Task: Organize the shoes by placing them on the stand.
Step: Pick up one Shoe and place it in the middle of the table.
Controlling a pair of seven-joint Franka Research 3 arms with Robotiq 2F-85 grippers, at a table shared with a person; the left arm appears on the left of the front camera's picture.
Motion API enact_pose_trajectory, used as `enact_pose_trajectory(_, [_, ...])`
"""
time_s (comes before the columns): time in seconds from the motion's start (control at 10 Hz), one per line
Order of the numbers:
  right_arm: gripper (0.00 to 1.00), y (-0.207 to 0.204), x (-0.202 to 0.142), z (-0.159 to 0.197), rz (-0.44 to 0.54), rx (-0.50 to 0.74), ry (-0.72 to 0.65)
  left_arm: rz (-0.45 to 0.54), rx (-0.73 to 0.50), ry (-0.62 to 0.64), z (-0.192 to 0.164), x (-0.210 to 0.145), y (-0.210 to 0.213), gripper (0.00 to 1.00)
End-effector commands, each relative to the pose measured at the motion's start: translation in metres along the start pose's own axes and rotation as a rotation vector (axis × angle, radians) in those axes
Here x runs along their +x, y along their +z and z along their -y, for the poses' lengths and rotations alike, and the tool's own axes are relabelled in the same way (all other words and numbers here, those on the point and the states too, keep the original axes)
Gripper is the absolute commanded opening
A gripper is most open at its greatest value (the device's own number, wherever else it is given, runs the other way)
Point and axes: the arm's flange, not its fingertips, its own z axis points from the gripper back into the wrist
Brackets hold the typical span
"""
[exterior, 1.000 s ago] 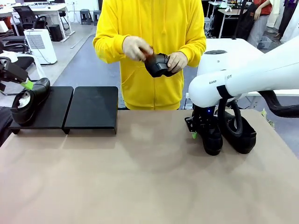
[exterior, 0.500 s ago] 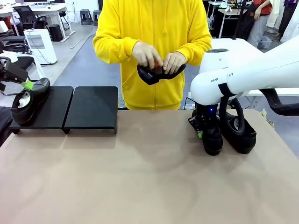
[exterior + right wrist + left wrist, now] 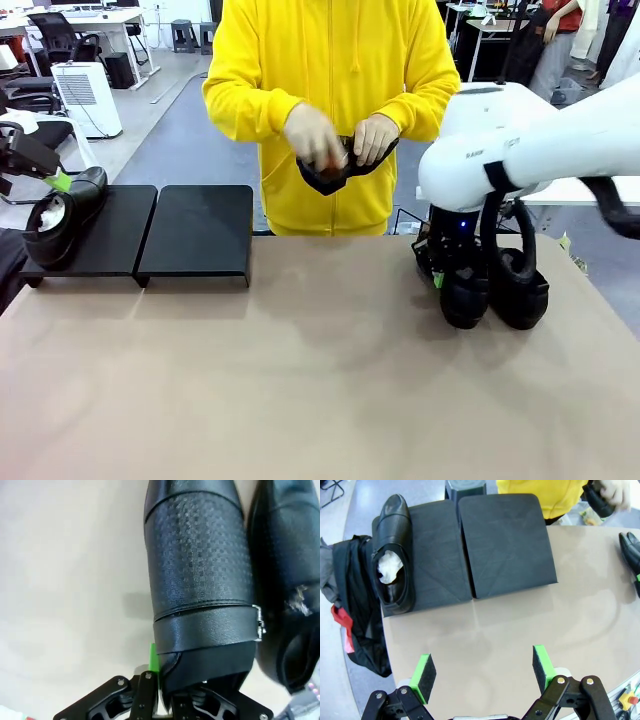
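Note:
Two black shoes stand side by side at the table's right. My right gripper comes down from above and is shut on the side rim of the left shoe, a textured one with a buckled strap; one green pad presses its outer side. The other shoe lies right beside it. On the black stand at the far left, one shoe stuffed with white paper sits on the left platform. My left gripper hangs open high above the table's left part.
A person in a yellow hoodie stands at the far side, both hands on another black shoe held at chest height. A dark cloth hangs off the table's left edge. Bare tabletop spreads between the stand and the right shoes.
My right gripper has shut on the left shoe and moved slightly right with it. The person has turned the held shoe in the hands. The left arm has stayed still.

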Motion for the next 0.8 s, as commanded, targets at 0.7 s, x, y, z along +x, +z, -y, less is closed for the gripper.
enact_pose_trajectory(0.7, [0.00, 0.067, -0.079, -0.024, 0.057, 0.138, -0.022, 0.014, -0.015, 0.004, -0.001, -0.002, -0.002, 1.00])
